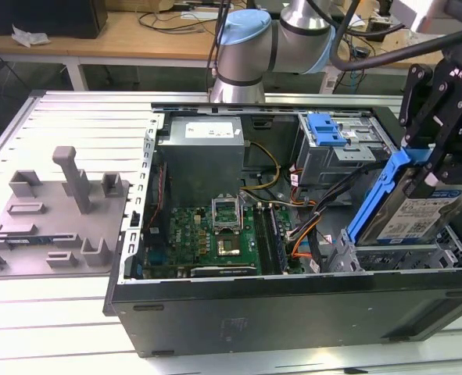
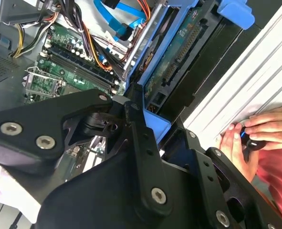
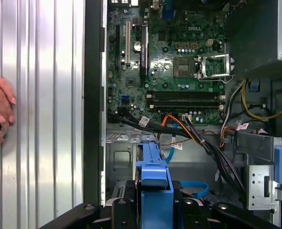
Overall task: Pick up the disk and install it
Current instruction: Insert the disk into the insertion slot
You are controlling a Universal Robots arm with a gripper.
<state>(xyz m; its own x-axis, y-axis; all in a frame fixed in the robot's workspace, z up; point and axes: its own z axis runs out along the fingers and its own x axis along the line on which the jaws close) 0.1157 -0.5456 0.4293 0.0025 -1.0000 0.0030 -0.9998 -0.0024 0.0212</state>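
Observation:
The disk, a silver drive with a white-and-blue label in a blue carrier, hangs tilted on its long edge over the metal drive bay at the front corner of the open computer case, on the exterior view's right. My gripper is shut on the disk's upper end from above. In the first wrist view the blue carrier sticks out between my black fingers above the bay floor. The second wrist view shows the disk's circuit-board side and a carrier corner by my gripper.
Bundled cables run beside the bay, with the motherboard beyond. A blue ribbed latch plate sits on the rear drive cage. A grey fixture with upright posts stands left of the case. A person's hands rest on the ribbed table.

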